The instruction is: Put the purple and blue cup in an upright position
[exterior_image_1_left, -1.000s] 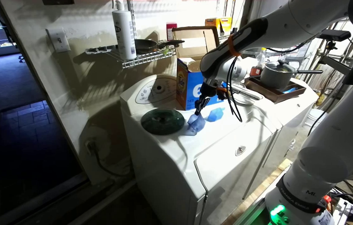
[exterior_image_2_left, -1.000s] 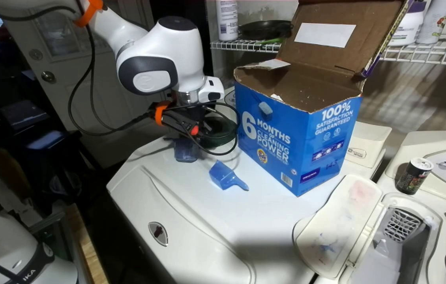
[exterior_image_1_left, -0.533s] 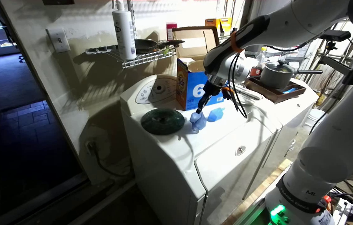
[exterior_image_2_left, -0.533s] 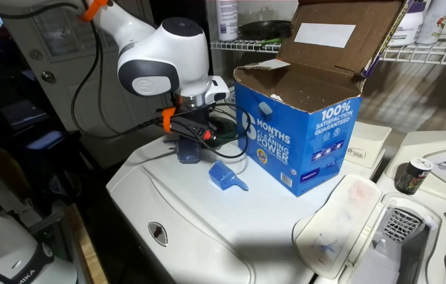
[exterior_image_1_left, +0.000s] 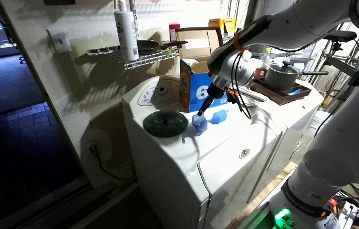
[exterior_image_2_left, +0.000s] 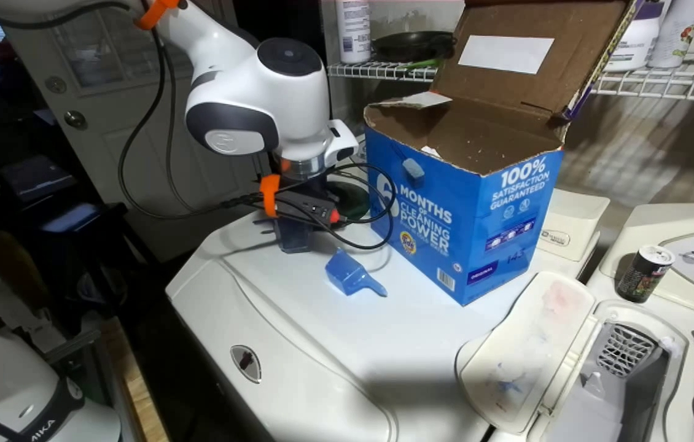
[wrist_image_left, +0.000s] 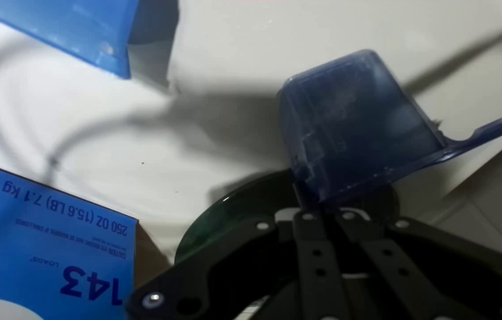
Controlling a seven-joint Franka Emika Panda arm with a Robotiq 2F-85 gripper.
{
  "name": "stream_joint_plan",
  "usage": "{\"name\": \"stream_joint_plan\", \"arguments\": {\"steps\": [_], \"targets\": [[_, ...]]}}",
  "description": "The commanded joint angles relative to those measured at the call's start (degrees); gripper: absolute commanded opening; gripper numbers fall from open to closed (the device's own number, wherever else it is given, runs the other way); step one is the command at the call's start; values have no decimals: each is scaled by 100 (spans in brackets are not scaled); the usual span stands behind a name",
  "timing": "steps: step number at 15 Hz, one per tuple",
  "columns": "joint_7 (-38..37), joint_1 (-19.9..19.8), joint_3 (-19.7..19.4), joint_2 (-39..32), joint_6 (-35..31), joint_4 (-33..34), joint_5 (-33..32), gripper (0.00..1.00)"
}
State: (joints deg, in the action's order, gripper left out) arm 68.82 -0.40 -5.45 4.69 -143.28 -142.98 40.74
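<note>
The gripper [wrist_image_left: 316, 205] pinches the purple-blue scoop cup [wrist_image_left: 357, 126], seemingly near-upright, toward the washer top's side edge; release likely remains.

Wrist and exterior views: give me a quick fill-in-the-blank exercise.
In the wrist view, the black gripper holds the ____ (darker/lighter) translucent blue plastic cup.
In an exterior view, the green round disc lies to the picture's ____ of that cup.
On the blue cardboard box, the number beside "LOADS" is ____.
Missing words: darker; left; 143.
</note>
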Motion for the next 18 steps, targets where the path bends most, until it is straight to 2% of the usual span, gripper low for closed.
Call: {"name": "stream_joint_plan", "arguments": {"steps": [1,6,7,8,10,15,18], "targets": [[741,-2,-25,-288,212,221,491,1],[1251,-87,48,-532,397,372,826,1],[1191,-101,60,-553,419,391,768,28],[1142,-111,69,-558,453,405,705,29],[962,-103,102,-458,367,326,587,41],[607,-56,188,-62,140,84,372,76],[39,-25,254,331,-114,-138,157,96]]}}
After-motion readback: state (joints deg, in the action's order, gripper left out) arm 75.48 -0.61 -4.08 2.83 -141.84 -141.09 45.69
